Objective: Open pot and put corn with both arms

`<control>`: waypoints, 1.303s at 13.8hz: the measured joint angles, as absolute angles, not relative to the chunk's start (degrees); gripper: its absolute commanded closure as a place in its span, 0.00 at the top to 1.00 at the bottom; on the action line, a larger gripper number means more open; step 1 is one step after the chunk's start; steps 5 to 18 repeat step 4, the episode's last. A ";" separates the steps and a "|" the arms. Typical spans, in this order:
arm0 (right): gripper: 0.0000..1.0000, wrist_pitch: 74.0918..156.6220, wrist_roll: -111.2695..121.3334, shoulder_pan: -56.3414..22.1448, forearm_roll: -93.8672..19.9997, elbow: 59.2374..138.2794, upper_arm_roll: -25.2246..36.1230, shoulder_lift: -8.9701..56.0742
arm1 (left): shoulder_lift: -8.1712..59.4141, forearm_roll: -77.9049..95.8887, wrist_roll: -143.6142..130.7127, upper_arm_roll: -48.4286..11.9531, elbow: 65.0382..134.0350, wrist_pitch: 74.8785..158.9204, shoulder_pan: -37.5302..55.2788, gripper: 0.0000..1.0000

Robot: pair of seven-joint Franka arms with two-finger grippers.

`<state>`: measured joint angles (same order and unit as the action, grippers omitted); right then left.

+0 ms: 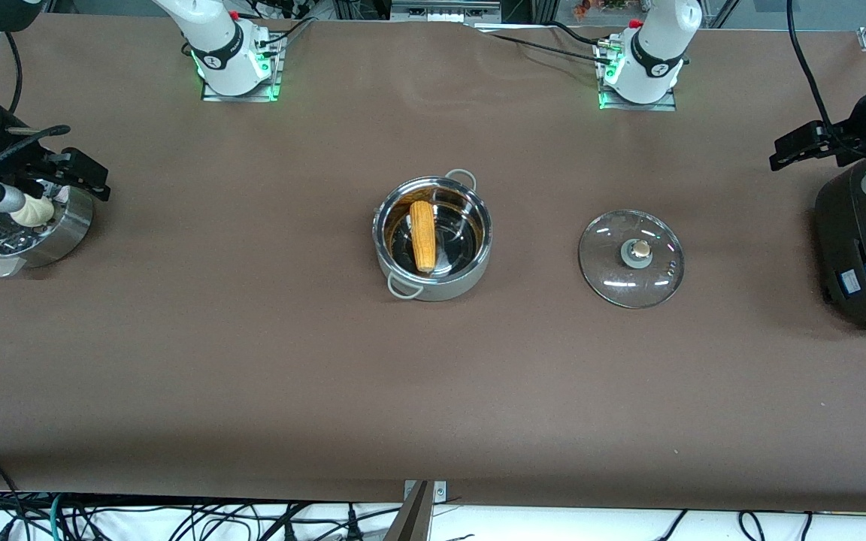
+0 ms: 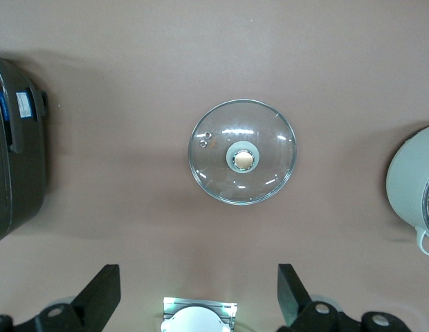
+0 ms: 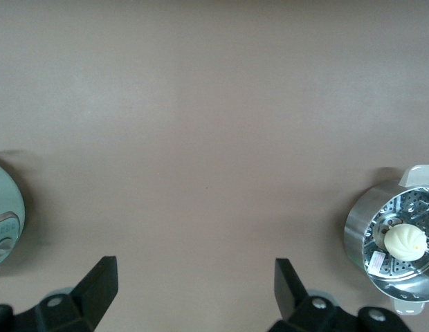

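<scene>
The pot (image 1: 433, 239) stood uncovered mid-desk (image 1: 252, 361), the corn (image 1: 423, 236) lying inside it. Its glass lid (image 1: 631, 258) lay flat on the desk toward my left arm's end. My left pincer (image 2: 198, 294) hung spread above the lid, holding nothing. My right pincer (image 3: 195, 290) hung spread above bare desk near the steamer (image 3: 398, 249), also holding nothing.
</scene>
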<state>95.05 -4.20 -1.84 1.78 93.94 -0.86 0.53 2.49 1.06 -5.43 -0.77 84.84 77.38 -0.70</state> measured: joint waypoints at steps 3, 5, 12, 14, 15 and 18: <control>1.00 95.23 -4.05 0.27 1.59 94.15 -0.84 0.53 | 2.49 1.06 -5.44 -0.79 85.11 77.38 -0.71 1.00; 1.00 95.26 -4.05 0.57 1.52 94.21 -0.84 0.53 | 2.50 1.06 -5.43 -0.80 85.24 77.38 -0.71 1.00; 1.00 95.26 -4.05 0.57 1.52 94.21 -0.84 0.53 | 2.50 1.06 -5.43 -0.80 85.24 77.38 -0.71 1.00; 1.00 95.26 -4.05 0.57 1.52 94.21 -0.84 0.53 | 2.50 1.06 -5.43 -0.80 85.24 77.38 -0.71 1.00; 1.00 95.26 -4.05 0.57 1.52 94.21 -0.84 0.53 | 2.50 1.06 -5.43 -0.80 85.24 77.38 -0.71 1.00; 1.00 95.26 -4.05 0.57 1.52 94.21 -0.84 0.53 | 2.50 1.06 -5.43 -0.80 85.24 77.38 -0.71 1.00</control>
